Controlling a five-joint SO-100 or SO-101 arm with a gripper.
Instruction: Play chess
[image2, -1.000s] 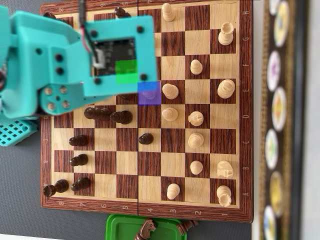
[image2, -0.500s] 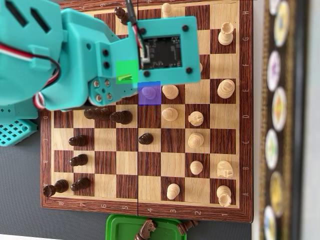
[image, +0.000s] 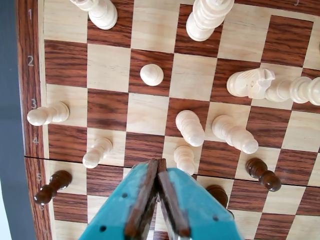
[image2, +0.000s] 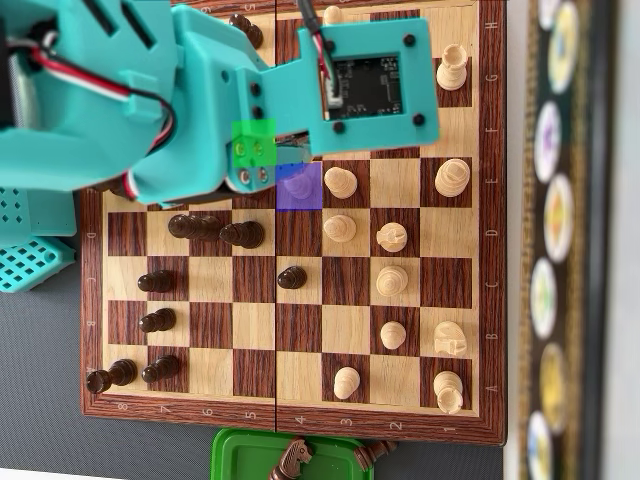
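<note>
The wooden chessboard (image2: 300, 350) fills both views. In the wrist view my gripper (image: 156, 163) comes in from the bottom edge, its brown pads pressed together with nothing between them. A white pawn (image: 184, 159) stands just beyond its tip, and a dark pawn (image: 218, 192) shows beside the right finger. In the overhead view the teal arm (image2: 200, 100) and its camera mount (image2: 365, 85) cover the board's upper part and hide the gripper. A green patch (image2: 253, 143) and a blue patch (image2: 298, 186) mark two squares; the blue one holds a pawn.
Dark pieces (image2: 243, 234) stand on the left half in the overhead view and white pieces (image2: 392, 280) on the right. A green tray (image2: 245, 455) with captured pieces lies below the board. A teal mesh base (image2: 30, 262) is at the left.
The arm has swung to the right across the top of the board, and its camera mount now sits over the upper right squares.
</note>
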